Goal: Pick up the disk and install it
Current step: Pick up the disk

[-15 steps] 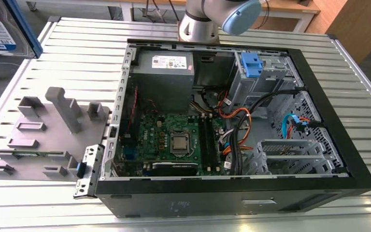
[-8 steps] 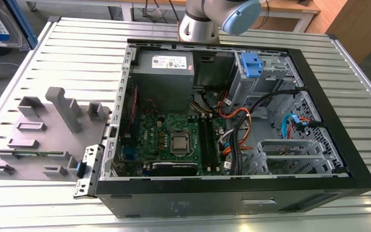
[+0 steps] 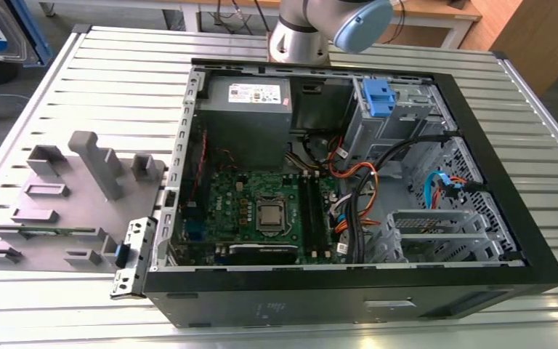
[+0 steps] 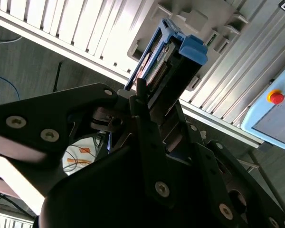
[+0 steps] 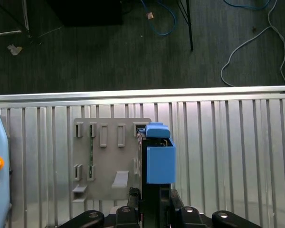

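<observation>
Exterior view: bright, even light from overhead. The ribbed table [image 3: 114,80] shows pale glare streaks along its near edge. The interior of the computer case [image 3: 357,305] falls into shade below its wall on the exterior view's left. The grey plate [image 3: 27,218] throws soft, short shadows.

Second wrist view: the gripper [image 4: 159,111] is underlit, close to silhouette, against washed-out slats.

First wrist view: floor [image 5: 109,47] dim, slats bright with streaks, disk [image 5: 160,164] flatly lit on its blue face.

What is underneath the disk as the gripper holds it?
Below the disk lie the grey fixture plate and the slatted table. Whatever sits on the plate directly beneath the disk is covered by it.
</observation>
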Motion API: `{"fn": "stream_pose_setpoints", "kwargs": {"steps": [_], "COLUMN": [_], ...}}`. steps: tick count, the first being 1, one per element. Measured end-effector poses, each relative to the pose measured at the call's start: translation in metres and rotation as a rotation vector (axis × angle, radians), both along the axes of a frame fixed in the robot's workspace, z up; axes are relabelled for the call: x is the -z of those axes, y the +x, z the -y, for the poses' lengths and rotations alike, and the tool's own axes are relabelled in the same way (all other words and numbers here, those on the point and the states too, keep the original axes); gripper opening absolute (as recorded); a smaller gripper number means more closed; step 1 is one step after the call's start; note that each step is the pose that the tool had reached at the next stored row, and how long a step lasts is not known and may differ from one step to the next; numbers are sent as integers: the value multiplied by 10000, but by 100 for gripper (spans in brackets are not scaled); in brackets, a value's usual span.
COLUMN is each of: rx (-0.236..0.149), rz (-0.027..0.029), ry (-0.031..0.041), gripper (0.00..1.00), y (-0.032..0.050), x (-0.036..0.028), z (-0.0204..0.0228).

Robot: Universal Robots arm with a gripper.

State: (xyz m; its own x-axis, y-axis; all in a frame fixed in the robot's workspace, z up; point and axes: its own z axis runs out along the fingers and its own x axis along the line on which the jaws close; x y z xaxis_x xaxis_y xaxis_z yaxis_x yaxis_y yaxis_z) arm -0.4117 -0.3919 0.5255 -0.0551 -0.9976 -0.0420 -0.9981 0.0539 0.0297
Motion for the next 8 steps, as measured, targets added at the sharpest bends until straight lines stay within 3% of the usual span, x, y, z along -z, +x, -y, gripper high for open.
{"fn": "stream_pose_setpoints", "kwargs": {"steps": [8], "rx": [0], "rz": [0], "ry": [0], "gripper": [35], "y": [24], "x": [-1], "z": [0]}}
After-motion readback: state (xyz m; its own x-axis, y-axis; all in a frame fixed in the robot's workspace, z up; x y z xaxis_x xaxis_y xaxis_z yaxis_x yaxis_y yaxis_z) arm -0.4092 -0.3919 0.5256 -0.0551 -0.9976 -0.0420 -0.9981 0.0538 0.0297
